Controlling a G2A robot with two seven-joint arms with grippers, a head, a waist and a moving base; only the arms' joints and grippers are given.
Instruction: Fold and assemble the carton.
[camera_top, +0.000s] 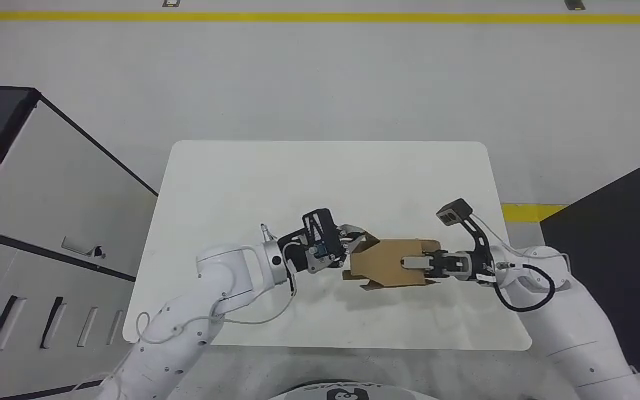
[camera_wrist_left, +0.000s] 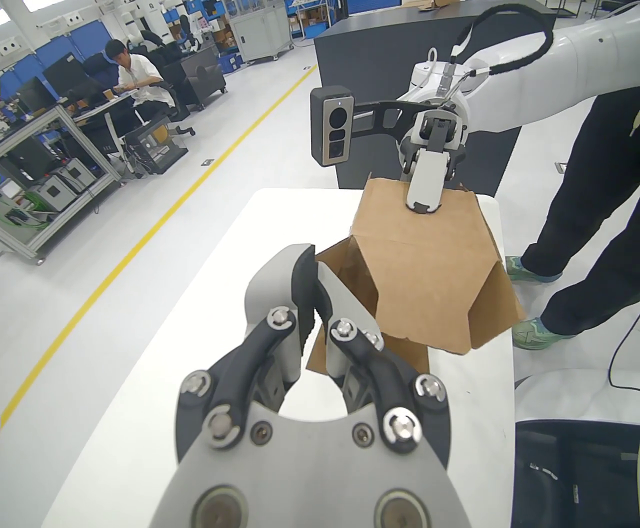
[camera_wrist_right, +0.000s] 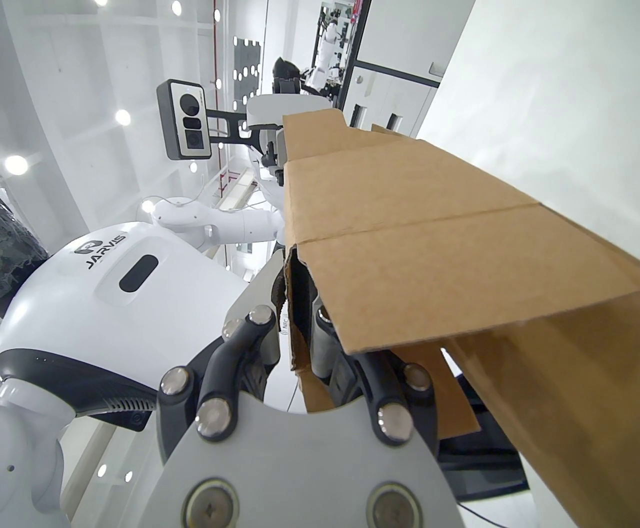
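Brown cardboard carton partly opened, near the middle of the white table. Right gripper fingers clamp one end wall of the carton. Left gripper fingers sit narrow, almost together, at its open end

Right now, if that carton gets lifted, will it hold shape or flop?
Probably light: thin cardboard carton, open and seemingly empty. Likely flexes at its creases, since flaps splay unfolded. The right end effector pinches one wall, so it may sag.
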